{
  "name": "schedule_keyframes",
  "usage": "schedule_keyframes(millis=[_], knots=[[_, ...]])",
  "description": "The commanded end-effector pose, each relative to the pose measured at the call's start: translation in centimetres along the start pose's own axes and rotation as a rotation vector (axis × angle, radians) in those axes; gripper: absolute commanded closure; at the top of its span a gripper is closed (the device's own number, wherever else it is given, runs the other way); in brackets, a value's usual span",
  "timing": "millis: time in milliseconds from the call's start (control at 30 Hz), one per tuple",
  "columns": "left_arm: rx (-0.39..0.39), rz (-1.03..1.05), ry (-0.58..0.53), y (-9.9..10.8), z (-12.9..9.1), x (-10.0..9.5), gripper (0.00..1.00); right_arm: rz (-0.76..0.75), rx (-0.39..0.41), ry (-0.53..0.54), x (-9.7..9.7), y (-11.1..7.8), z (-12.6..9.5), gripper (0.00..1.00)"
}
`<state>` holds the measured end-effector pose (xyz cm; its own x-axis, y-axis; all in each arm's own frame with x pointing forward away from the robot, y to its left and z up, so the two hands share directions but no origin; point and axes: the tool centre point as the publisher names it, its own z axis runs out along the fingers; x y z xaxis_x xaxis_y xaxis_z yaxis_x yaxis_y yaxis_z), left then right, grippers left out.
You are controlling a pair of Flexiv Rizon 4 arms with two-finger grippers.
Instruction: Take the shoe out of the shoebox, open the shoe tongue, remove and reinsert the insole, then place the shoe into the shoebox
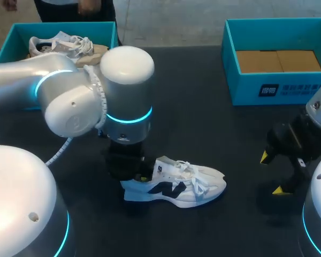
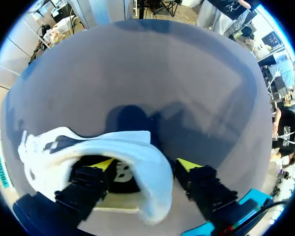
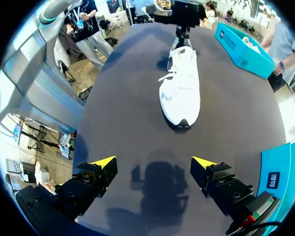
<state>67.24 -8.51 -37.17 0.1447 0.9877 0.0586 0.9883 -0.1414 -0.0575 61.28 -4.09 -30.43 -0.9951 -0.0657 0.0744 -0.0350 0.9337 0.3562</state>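
Shoe point(image 1: 184, 184) (left arm point(image 1: 125, 96) hides heel), 2 shoeboxes point(image 1: 289, 88) point(image 1: 13, 37) beyond.

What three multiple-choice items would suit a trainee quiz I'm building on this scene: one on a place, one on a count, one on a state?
1. Where is the shoe with the dark logo?
A. In the right box
B. On the table
C. In the right gripper

2. How many teal boxes show?
A. Two
B. Three
C. Four

3. What state is the right gripper in?
A. Shut on the shoe
B. Shut on an insole
C. Open, empty

Answers:
1. B: the shoe lies on the dark tabletop, near the middle.
2. A: one box stands at the back left and one at the back right.
3. C: its yellow tips stand apart with only bare table between them.
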Motion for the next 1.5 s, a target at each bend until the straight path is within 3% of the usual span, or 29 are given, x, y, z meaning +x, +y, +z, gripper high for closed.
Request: schedule_keyframes(millis=[33,400,733,833,1333,1500], knots=[[-0.025,0.003,-0.074,-1.8,-3.7,2.6,0.00,0.001,0.002,-0.002,0.1,0.0,0.1,0.00],[-0.013,-0.162,-0.182,-2.6,-8.6,5.1,0.00,0.001,0.002,-0.002,0.1,0.0,0.1,0.00],[0.180,-0.443,-0.413,-3.2,-12.7,9.0,0.00,0.001,0.002,-0.002,0.1,0.0,0.1,0.00],[0.221,-0.472,-0.456,-4.1,-13.1,9.8,0.00,0.001,0.002,-0.002,0.1,0.0,0.1,0.00],[0.221,-0.472,-0.456,-4.1,-13.1,9.8,0.00,0.001,0.002,-0.002,0.1,0.0,0.1,0.00],[0.416,-0.827,-0.673,-3.0,-11.4,10.8,0.00,0.001,0.002,-0.002,0.1,0.0,0.1,0.00]])
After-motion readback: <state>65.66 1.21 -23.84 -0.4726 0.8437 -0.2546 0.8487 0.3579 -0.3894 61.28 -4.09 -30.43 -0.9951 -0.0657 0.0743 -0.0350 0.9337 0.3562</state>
